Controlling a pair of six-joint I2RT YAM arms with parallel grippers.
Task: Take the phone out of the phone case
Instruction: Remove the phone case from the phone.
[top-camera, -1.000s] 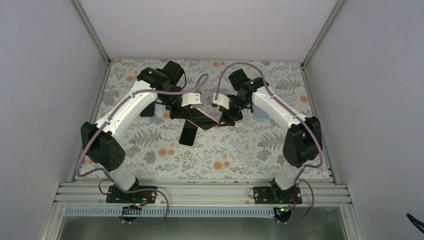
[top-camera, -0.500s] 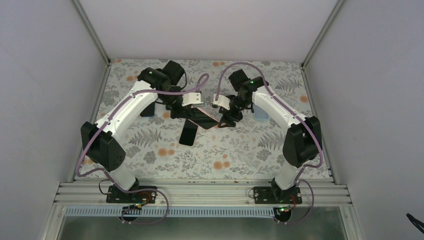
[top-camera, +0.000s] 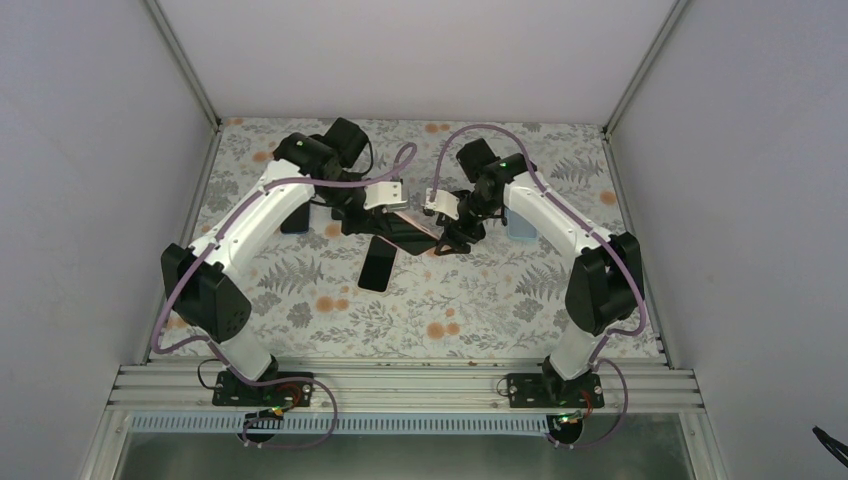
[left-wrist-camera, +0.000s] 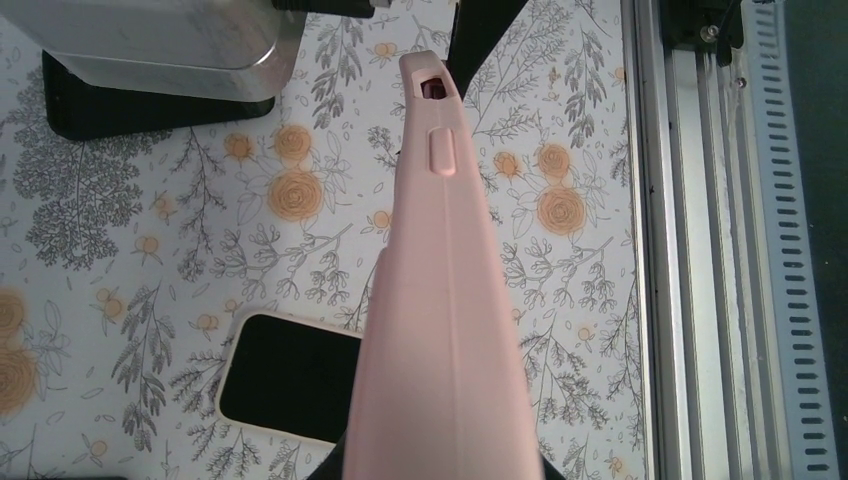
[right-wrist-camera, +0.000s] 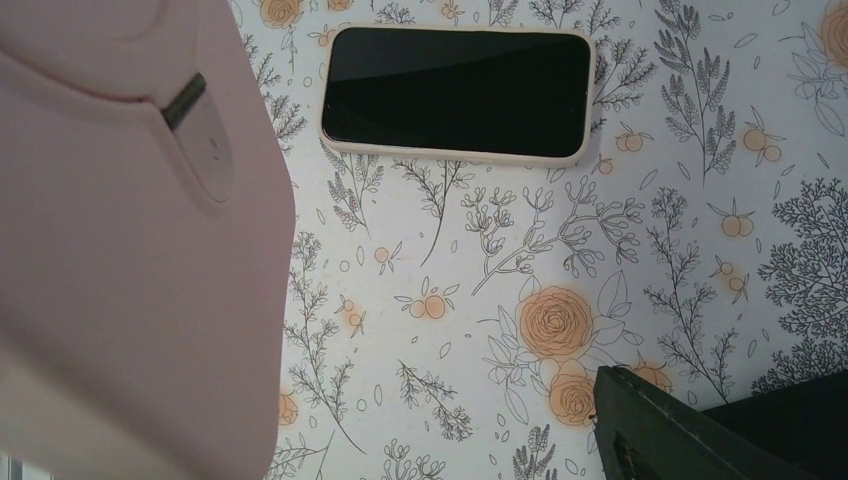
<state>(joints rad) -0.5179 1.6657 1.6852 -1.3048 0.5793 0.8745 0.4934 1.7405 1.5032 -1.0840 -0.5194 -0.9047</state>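
A phone in a pink case (top-camera: 410, 234) is held above the table's middle between both arms. My left gripper (top-camera: 385, 222) is shut on its left end; in the left wrist view the pink case's edge (left-wrist-camera: 440, 300) runs up from between my hidden fingers. My right gripper (top-camera: 447, 238) is at the case's right end and stands open: in the right wrist view the pink case (right-wrist-camera: 130, 230) fills the left side, and one dark finger (right-wrist-camera: 680, 430) is well apart from it at the lower right.
A second phone with a black screen and a cream case (top-camera: 377, 265) lies flat on the floral table just in front of the held one; it also shows in the left wrist view (left-wrist-camera: 290, 375) and the right wrist view (right-wrist-camera: 455, 92). A dark blue item (top-camera: 293, 222) and a light blue item (top-camera: 517, 228) lie behind the arms.
The held pink-cased phone and both grippers are about where they were. The cream-cased phone has not moved.
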